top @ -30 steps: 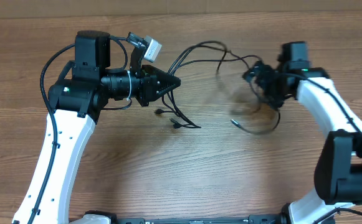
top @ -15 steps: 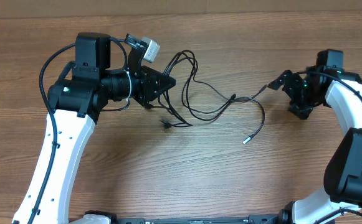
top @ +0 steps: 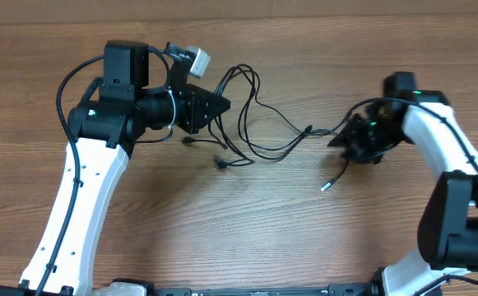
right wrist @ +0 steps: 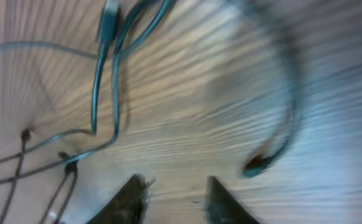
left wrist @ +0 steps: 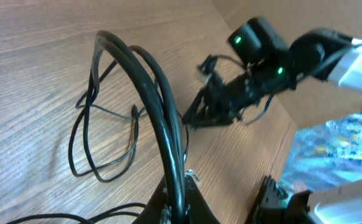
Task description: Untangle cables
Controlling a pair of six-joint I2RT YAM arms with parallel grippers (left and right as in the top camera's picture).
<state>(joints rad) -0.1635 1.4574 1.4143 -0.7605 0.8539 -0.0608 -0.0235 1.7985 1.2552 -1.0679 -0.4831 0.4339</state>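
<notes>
left hand (top: 222,105), 9 o'clock of tangle, clamped shut on cables (top: 259,148). loops sprawl mid-bench (top: 222,238). right hand (top: 343,140) at 3 o'clock beside a strand; too blurred, cannot tell its grip. step: spreading strands. next: secure that strand, draw toward 3 o'clock.

In the overhead view the light is even and soft and seems to fall from above. The wooden counter (top: 263,230) looks bright, without glare, and the arms throw only pale, narrow shadows on it. The thin cables (top: 255,148) are sharp there. In the left wrist view the cables close to the lens look thick and a little soft. The right arm (left wrist: 330,53) farther away is slightly blurred, and its green lamps (left wrist: 235,41) glow. The right wrist view is the poorest. Heavy blur smears the wood grain into streaks and the cables take a bluish-green tint. The fingertips (right wrist: 131,199) of the right claw (right wrist: 171,205) are dark, fuzzy shapes at the bottom of the view.
</notes>
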